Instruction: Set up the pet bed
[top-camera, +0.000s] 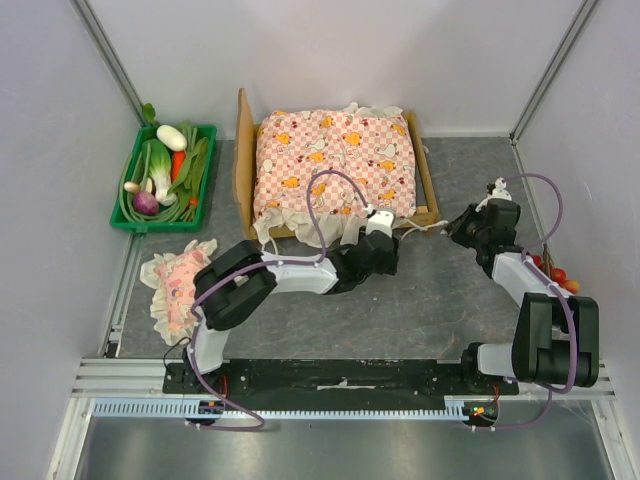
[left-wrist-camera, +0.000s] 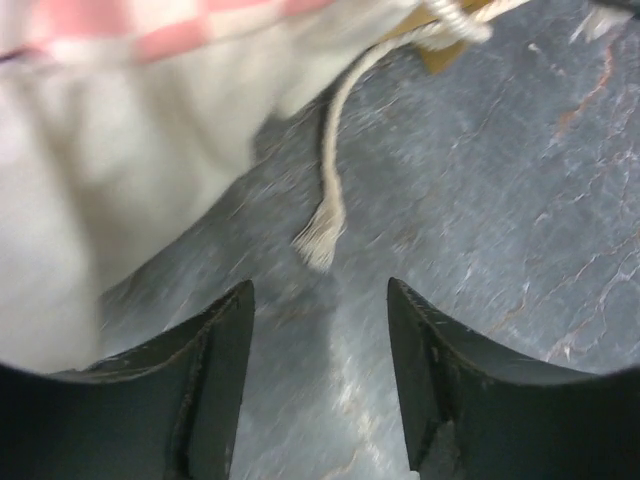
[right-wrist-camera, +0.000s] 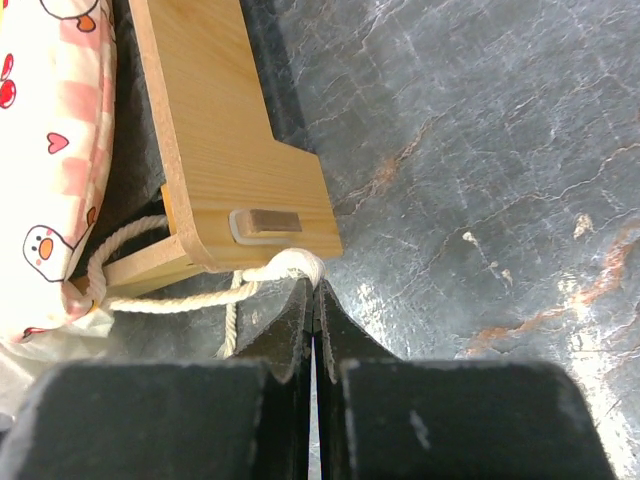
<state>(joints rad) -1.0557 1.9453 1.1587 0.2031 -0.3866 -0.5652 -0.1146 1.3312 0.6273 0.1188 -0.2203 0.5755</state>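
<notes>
The pet bed (top-camera: 243, 160), a light-wood frame, stands at the back centre with the pink-checked mattress (top-camera: 335, 160) lying in it. My left gripper (top-camera: 380, 222) hovers at the bed's front edge. In its wrist view it (left-wrist-camera: 320, 292) is open over bare table. The frayed end of a white rope (left-wrist-camera: 320, 240) lies just ahead, and the mattress frill (left-wrist-camera: 100, 170) is on the left. My right gripper (top-camera: 455, 228) is at the bed's front right corner (right-wrist-camera: 255, 215). There it (right-wrist-camera: 315, 285) is shut, its tips pinching a bunched loop of the rope (right-wrist-camera: 295, 265).
A small pink frilled pillow (top-camera: 178, 280) lies on the table at the near left. A green tray (top-camera: 128, 222) of toy vegetables stands at the back left. Small red toy fruits (top-camera: 560, 275) lie by the right wall. Grey walls close in three sides.
</notes>
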